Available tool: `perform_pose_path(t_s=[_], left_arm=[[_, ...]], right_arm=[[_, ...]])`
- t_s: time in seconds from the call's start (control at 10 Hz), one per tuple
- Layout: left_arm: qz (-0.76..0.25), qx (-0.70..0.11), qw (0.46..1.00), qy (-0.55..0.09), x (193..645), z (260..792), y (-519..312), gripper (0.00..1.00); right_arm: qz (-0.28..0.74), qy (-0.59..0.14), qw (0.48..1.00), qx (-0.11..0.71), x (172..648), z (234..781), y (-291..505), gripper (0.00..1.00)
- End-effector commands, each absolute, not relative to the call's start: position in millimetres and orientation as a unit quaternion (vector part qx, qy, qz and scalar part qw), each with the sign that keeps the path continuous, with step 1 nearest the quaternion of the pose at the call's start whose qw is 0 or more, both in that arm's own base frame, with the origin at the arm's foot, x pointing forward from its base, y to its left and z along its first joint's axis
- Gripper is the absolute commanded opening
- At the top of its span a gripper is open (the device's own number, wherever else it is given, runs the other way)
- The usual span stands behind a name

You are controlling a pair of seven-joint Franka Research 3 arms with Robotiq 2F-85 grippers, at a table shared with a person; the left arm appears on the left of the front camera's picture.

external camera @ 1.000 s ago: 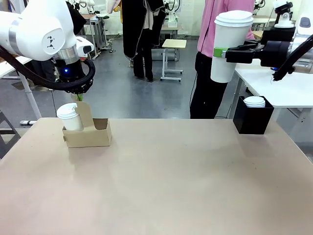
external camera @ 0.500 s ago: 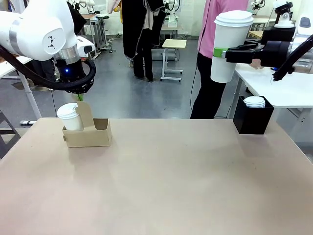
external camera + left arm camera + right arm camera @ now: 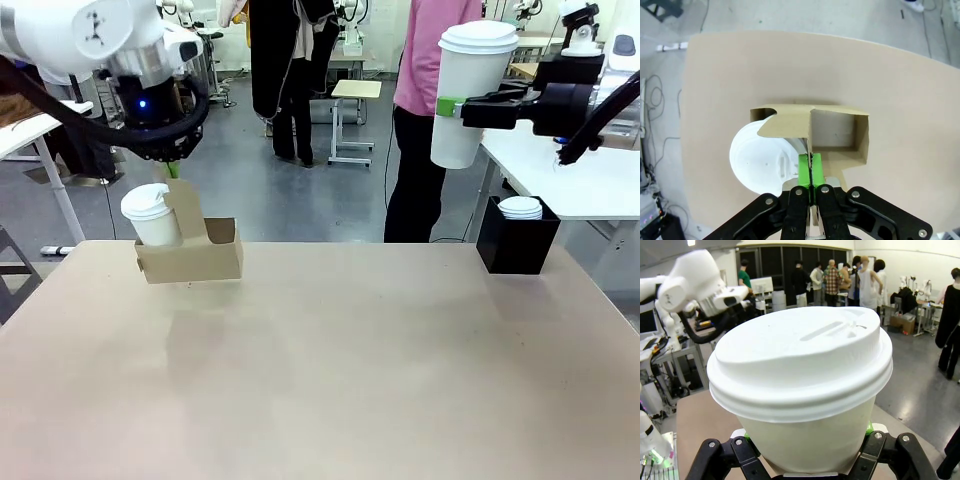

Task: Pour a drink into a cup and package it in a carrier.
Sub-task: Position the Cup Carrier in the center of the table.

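Carrier (image 3: 195, 262) is held clear of the table (image 3: 380, 380), its centre handle pinched in the clenched left gripper (image 3: 811, 169). A lidded cup (image 3: 150, 213) is seated in the hole on the robot's left. The second cup (image 3: 468, 60) is clamped high by the right gripper (image 3: 458, 107). Risk: with a thin pinch and a one-sided load, the carrier could be tilted or dropped. Compared with a second ago, the carrier has been raised off the table and shifted rightward.
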State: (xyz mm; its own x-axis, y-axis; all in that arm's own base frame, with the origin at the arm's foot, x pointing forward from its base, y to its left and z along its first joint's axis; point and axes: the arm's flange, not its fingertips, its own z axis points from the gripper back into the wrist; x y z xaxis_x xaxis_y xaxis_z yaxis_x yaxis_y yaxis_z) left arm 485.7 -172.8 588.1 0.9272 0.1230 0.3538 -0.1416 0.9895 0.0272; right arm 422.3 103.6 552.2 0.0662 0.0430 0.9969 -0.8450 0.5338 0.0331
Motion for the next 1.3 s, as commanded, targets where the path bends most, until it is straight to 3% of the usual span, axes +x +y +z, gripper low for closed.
perform_pose_path(t_s=[0.0, 0.5, 1.2], left_arm=[[0.077, 0.031, 0.982, -0.167, 454.9, 611.0, -206.8, 0.01], [0.079, 0.002, 0.983, -0.164, 383.2, 598.0, -296.4, 0.01], [0.031, 0.030, 0.988, -0.149, 354.6, 511.6, -397.9, 0.01]], right_arm=[[0.337, -0.593, 0.649, 0.338, 424.0, 554.9, 106.0, 0.80], [0.337, -0.593, 0.649, 0.338, 424.0, 554.9, 106.0, 0.80], [0.337, -0.593, 0.649, 0.338, 424.0, 554.9, 106.0, 0.80]])
